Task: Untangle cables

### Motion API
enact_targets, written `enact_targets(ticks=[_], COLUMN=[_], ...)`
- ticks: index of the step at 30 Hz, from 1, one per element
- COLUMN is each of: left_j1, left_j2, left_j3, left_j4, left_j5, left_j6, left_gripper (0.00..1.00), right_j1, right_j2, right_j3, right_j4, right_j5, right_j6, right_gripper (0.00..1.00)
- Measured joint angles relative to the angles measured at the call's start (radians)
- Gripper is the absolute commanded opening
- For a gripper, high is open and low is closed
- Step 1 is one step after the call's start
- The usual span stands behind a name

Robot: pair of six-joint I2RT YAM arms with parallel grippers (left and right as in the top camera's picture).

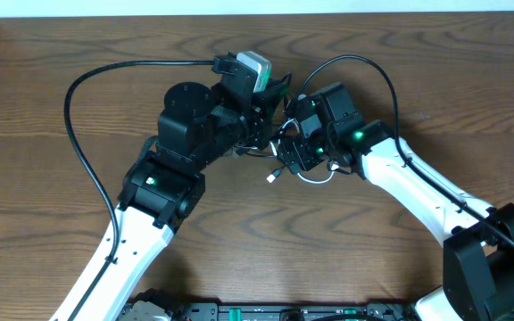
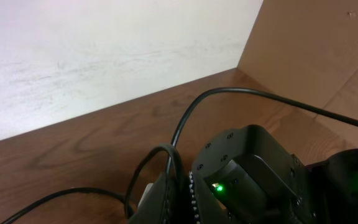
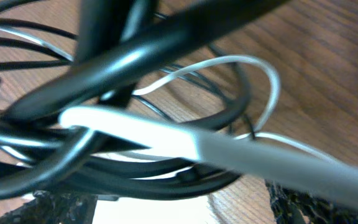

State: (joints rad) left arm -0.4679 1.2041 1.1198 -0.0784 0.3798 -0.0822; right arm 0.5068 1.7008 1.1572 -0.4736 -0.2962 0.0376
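Your left pincer (image 1: 264, 125) is shut and holds the cables up. The cables (image 1: 279, 160) hang in one bunch above the surface (image 1: 43, 223), with black ones crossing the white one (image 3: 253, 68). Your right pincer (image 3: 179, 205) is spread wide around them. I think nothing is pulled free yet.

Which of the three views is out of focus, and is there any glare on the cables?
Right wrist: the cables are very close and blurred, with bright glare streaks on the black ones. Overhead: sharp, evenly lit table. Left wrist: mostly sharp, the near arm housing dark.
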Motion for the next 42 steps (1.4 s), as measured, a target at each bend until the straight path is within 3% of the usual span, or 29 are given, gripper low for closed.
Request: enact_targets(ticks=[13, 16, 18, 19, 20, 21, 30, 35, 42], left_j1=[0.000, 0.000, 0.000, 0.000, 0.000, 0.000, 0.000, 0.000, 0.000], left_j2=[0.000, 0.000, 0.000, 0.000, 0.000, 0.000, -0.002, -0.003, 0.011], left_j3=[0.000, 0.000, 0.000, 0.000, 0.000, 0.000, 0.000, 0.000, 0.001], left_j4=[0.005, 0.034, 0.051, 0.056, 0.059, 0.061, 0.037, -0.057, -0.132], left_j5=[0.024, 0.049, 0.061, 0.064, 0.066, 0.068, 0.058, -0.045, -0.168], left_j6=[-0.051, -0.070, -0.080, -0.082, -0.083, -0.087, -0.098, -0.091, -0.068], left_gripper=[0.08, 0.08, 0.08, 0.08, 0.08, 0.07, 0.08, 0.08, 0.08], right_j1=[0.001, 0.003, 0.005, 0.005, 0.006, 0.006, 0.007, -0.002, -0.031], right_j2=[0.000, 0.000, 0.000, 0.000, 0.000, 0.000, 0.000, -0.003, -0.193], right_j3=[0.000, 0.000, -0.001, -0.001, -0.001, -0.001, -0.002, -0.005, -0.020], right_j4=[0.067, 0.081, 0.087, 0.089, 0.090, 0.092, 0.066, -0.015, -0.084], right_j5=[0.024, 0.024, 0.024, 0.024, 0.023, 0.023, -0.038, -0.054, -0.042], right_j6=[-0.009, -0.018, -0.029, -0.029, -0.031, -0.037, -0.039, -0.026, -0.028], right_gripper=[0.80, 0.59, 0.51, 0.34, 0.06, 0.01, 0.01, 0.01, 0.01])
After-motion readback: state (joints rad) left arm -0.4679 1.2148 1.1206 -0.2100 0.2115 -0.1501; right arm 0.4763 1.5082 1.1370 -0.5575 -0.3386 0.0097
